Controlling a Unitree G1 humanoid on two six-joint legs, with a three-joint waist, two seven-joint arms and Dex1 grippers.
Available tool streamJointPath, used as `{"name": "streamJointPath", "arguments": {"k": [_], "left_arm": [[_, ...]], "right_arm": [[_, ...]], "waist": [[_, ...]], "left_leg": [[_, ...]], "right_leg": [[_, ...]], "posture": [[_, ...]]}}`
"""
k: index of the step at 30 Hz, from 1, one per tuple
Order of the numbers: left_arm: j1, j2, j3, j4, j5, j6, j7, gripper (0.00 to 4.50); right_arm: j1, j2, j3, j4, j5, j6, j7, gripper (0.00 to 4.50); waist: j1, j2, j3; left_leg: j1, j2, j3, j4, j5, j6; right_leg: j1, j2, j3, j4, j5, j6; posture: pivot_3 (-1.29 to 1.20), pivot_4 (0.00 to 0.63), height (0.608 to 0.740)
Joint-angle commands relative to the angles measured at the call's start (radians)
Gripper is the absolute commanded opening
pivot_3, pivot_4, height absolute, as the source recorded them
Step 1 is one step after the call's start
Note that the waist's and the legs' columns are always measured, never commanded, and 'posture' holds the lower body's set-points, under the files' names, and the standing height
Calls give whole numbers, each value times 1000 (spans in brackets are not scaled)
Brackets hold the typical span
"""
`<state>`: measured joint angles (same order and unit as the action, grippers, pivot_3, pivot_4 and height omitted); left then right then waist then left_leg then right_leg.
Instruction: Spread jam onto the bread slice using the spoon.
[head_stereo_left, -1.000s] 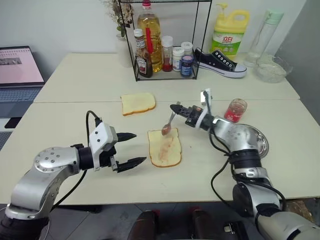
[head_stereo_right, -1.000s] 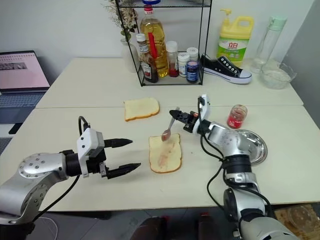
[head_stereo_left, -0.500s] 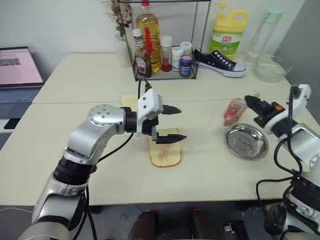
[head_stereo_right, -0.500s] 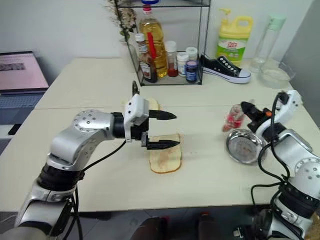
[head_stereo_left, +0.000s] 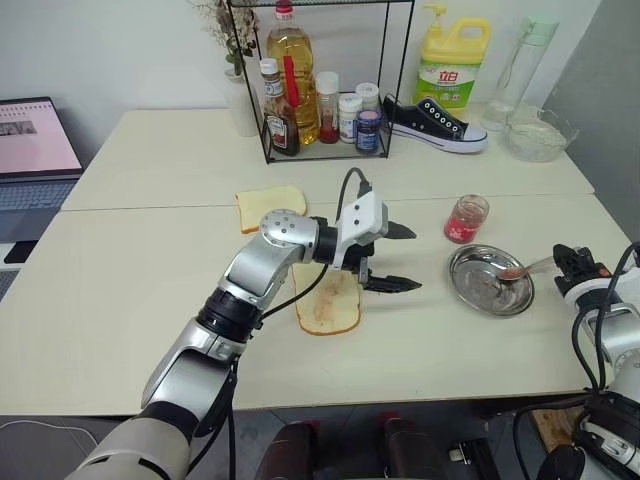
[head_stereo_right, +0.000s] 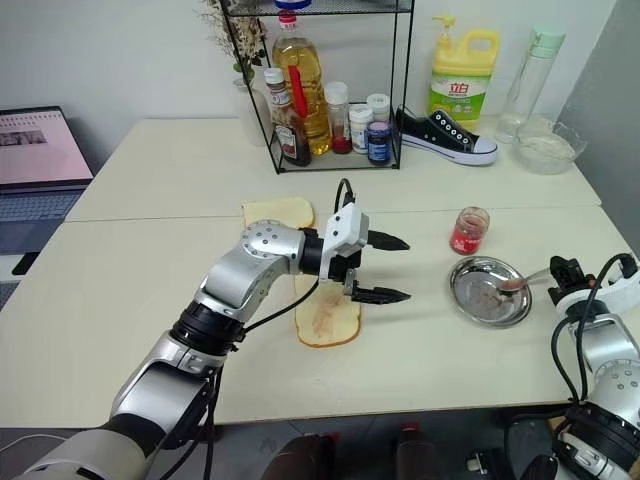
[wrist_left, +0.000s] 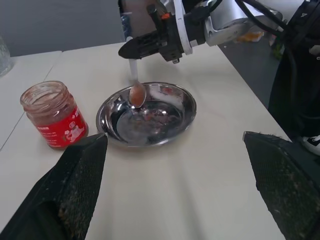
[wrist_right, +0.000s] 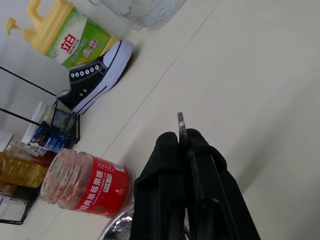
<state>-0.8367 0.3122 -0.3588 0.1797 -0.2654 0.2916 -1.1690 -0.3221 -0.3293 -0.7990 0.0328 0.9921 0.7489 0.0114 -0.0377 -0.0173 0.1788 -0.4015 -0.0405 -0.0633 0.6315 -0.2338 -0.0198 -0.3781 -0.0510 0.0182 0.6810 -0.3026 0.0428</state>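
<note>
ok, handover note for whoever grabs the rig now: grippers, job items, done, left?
Left gripper: open, empty, hovering over the table between the bread and the dish.
Right gripper: shut on the slim silver metal spoon, its smeared bowl over the round steel dish.
Small clear glass jar of red jam: upright, lid off, beside the dish.
Pale white bread slice: flat on the table, thin reddish smear on top. A second slice lies behind it, bare.
Done: some jam spread.
Left: probably set the spoon down, or add more jam.
</note>
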Motion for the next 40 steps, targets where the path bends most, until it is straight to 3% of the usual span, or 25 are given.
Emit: {"name": "streamJointPath", "arguments": {"k": [1,9,12,22,23,27,32,35,40], "left_arm": [[-21,-16,17,-5,4,-25,-4,4500],[-8,-9,19,-20,7,-21,-6,4500],[1,0,18,-33,7,-15,-8,4500],[15,62,46,-60,0,7,-10,4500],[21,84,58,-68,-4,15,-13,4500],[49,185,115,-93,-30,57,-40,4500],[82,384,225,-94,-81,171,-100,4500],[110,536,286,-75,-84,210,-163,4500],[194,698,365,-77,-104,196,-239,4500]], "right_arm": [[3,-6,27,18,-11,-47,50,15],[54,10,86,26,-15,-71,115,15],[72,13,77,30,-7,-76,116,709],[91,-58,3,-79,114,-26,37,4262],[93,-88,-8,-102,131,-10,28,4442],[107,-241,5,-183,158,62,55,4442],[169,-594,187,-325,90,177,370,4442],[201,-793,300,-437,88,207,646,4442],[192,-939,431,-513,27,153,916,4442]], "waist": [[2,0,0],[6,0,0],[7,0,0],[6,0,0],[6,0,0],[5,1,0],[-1,3,2],[-1,2,3],[6,1,4]], "left_leg": [[0,0,0,0,0,0],[0,0,-1,1,0,0],[1,0,-2,1,0,0],[1,0,-1,1,0,0],[1,0,-1,1,0,0],[1,0,-1,1,0,0],[1,1,-1,0,0,0],[1,2,-5,0,0,0],[0,2,-5,1,0,0]], "right_leg": [[0,0,0,0,0,0],[1,0,-1,0,0,0],[2,0,-1,0,0,0],[1,0,-1,0,0,0],[1,0,-1,0,0,0],[1,0,-1,0,0,0],[1,1,-1,-1,0,0],[3,3,-3,-2,0,0],[3,0,-4,-3,0,0]], "posture": [[0,150,740],[0,150,740],[0,150,740],[0,150,740],[0,150,740],[0,150,740],[0,150,740],[0,150,740],[0,150,740]]}}
